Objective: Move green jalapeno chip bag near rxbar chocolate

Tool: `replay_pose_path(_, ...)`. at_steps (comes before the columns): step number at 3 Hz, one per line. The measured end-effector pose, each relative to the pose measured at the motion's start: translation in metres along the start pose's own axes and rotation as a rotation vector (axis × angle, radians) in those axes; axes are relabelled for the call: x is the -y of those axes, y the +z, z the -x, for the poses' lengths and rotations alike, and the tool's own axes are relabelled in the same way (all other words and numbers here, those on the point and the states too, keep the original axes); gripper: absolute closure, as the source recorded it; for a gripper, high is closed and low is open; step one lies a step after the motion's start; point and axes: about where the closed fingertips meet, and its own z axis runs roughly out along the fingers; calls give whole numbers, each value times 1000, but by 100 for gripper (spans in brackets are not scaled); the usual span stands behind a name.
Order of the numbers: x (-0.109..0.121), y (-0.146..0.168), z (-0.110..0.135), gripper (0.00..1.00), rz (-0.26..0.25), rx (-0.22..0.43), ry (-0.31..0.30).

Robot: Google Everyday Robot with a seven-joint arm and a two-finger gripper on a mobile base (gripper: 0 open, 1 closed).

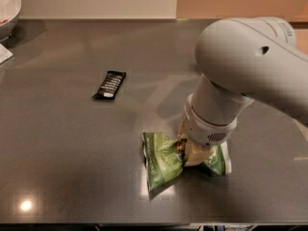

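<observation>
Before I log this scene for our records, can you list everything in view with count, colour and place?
table: one, dark grey, fills the view
green jalapeno chip bag: one, light green, front centre of the table, bunched at its middle
rxbar chocolate: one, black, left of centre, apart from the bag
bowl: one, white, far left corner, cut by the edge
flat white item: one, left edge, mostly out of view
arm: one, light grey, reaching in from the right
gripper: one, cream jaws shut on the bag's middle
</observation>
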Motion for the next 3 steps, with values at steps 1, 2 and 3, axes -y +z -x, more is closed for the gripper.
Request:
replay_pose_path(1,34,-12,17,100,-7,31,-7)
replay_pose_path(2,90,-28,45,100,-14,81,-20)
replay_pose_path(3,142,-35,72,100,-15,121,-30)
